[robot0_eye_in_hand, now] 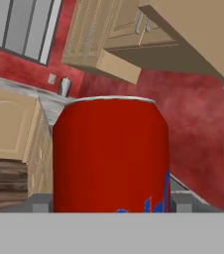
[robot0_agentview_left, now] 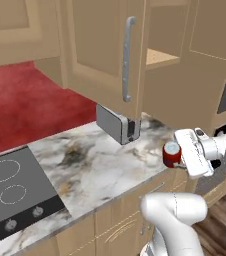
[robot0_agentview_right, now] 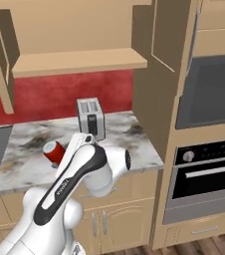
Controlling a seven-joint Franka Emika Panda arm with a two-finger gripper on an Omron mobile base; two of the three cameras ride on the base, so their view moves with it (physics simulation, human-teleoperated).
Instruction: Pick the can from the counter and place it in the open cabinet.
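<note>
While gripper (robot0_eye_in_hand: 109, 201) pinches the can (robot0_eye_in_hand: 110, 154) — blue lettering cut off, unreadable.

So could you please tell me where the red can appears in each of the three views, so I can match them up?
Left base view: can at right of centre, held in the end effector above the counter.
Right base view: can at left of centre, beside the arm.
Hand view: can in the centre, large.
Shared landmark in both base views: the toaster, just behind the can.
</note>
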